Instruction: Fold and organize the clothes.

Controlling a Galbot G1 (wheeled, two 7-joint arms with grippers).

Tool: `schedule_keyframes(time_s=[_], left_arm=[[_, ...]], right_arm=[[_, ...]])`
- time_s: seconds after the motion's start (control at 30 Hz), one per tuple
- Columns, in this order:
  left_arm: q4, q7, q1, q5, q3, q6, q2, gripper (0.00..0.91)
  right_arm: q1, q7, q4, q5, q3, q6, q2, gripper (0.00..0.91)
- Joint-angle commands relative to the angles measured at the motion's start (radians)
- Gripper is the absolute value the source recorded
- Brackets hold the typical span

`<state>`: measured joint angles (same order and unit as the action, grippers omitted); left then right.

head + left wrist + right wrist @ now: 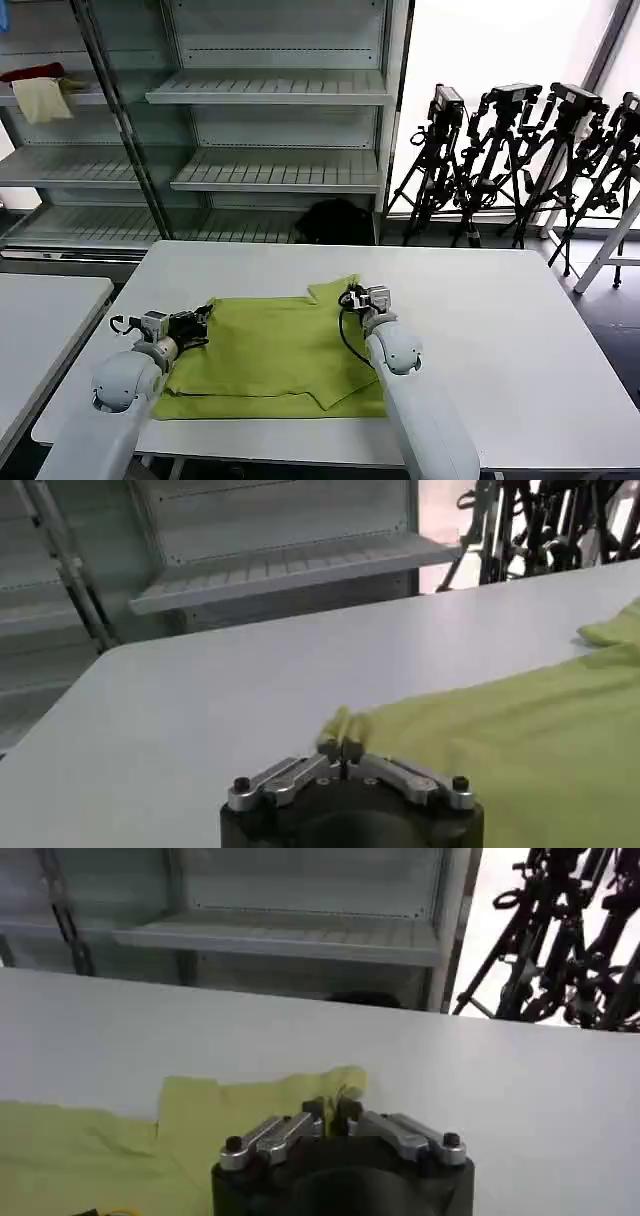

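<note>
Lime-green cotton T-shirt [275,355] lies mid-table. Left gripper [205,325] pinches its 10 o'clock corner, right gripper [350,297] its 1 o'clock sleeve — I'd lift both evenly, keeping the fold square.

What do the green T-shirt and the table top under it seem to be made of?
T-shirt: probably soft matte knit fabric, perhaps cotton; it lies limp with creases and folded edges. Table: smooth white top with a faint sheen, likely laminate or painted board; which one cannot be told.

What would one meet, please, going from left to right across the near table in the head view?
Left claw, shut on the T-shirt's left edge → green T-shirt → right claw, shut on its far right corner → bare white table.
</note>
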<state>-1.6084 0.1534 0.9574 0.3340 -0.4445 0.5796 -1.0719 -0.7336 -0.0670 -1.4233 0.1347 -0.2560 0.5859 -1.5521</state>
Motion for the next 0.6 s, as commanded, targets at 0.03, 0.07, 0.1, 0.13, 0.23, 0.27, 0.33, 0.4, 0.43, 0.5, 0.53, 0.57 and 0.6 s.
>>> schedule_keyframes(time_s=[0.03, 0.07, 0.1, 0.13, 0.23, 0.27, 0.33, 0.4, 0.43, 0.5, 0.53, 0.57, 0.6], left_arm=[[-0.009, 0.001, -0.001, 0.009, -0.006, -0.002, 0.001, 0.01], [-0.013, 0.004, -0.001, 0.019, -0.012, -0.002, 0.002, 0.01], [-0.018, 0.004, -0.001, 0.03, -0.016, -0.003, 0.003, 0.01], [-0.022, 0.004, -0.001, 0.038, -0.02, -0.003, 0.004, 0.01], [-0.039, -0.001, 0.0, 0.064, -0.033, -0.004, 0.007, 0.01], [-0.045, -0.001, 0.001, 0.07, -0.036, -0.004, 0.007, 0.0], [-0.066, -0.008, 0.007, 0.088, -0.046, -0.005, 0.01, 0.0], [-0.083, -0.011, 0.013, 0.1, -0.054, -0.005, 0.013, 0.0], [-0.088, -0.011, 0.018, 0.103, -0.057, -0.005, 0.017, 0.01], [-0.111, -0.009, 0.038, 0.111, -0.064, -0.005, 0.026, 0.01], [-0.127, -0.006, 0.047, 0.116, -0.068, -0.005, 0.031, 0.01], [-0.141, -0.003, 0.062, 0.121, -0.074, -0.005, 0.035, 0.01], [-0.164, 0.003, 0.083, 0.126, -0.083, -0.005, 0.039, 0.0]], right_arm=[[0.003, 0.002, -0.011, 0.011, -0.001, 0.0, -0.005, 0.0], [0.0, -0.003, -0.028, 0.024, -0.002, 0.0, -0.004, 0.0], [-0.002, -0.007, -0.039, 0.029, -0.002, -0.001, -0.002, 0.0], [-0.003, -0.01, -0.051, 0.034, -0.002, -0.001, 0.0, 0.0], [-0.004, -0.036, -0.097, 0.073, 0.0, -0.001, 0.009, 0.0], [-0.006, -0.045, -0.109, 0.083, 0.0, -0.001, 0.013, 0.0], [-0.013, -0.058, -0.15, 0.106, 0.001, 0.0, 0.024, 0.0], [-0.024, -0.062, -0.175, 0.108, 0.004, 0.0, 0.034, 0.0], [-0.032, -0.066, -0.19, 0.111, 0.007, 0.0, 0.042, 0.0], [-0.057, -0.072, -0.223, 0.111, 0.013, 0.001, 0.055, 0.0], [-0.072, -0.073, -0.25, 0.111, 0.014, 0.002, 0.065, 0.0], [-0.088, -0.074, -0.269, 0.111, 0.014, 0.002, 0.073, 0.0], [-0.117, -0.075, -0.3, 0.113, 0.016, 0.002, 0.085, 0.0]])
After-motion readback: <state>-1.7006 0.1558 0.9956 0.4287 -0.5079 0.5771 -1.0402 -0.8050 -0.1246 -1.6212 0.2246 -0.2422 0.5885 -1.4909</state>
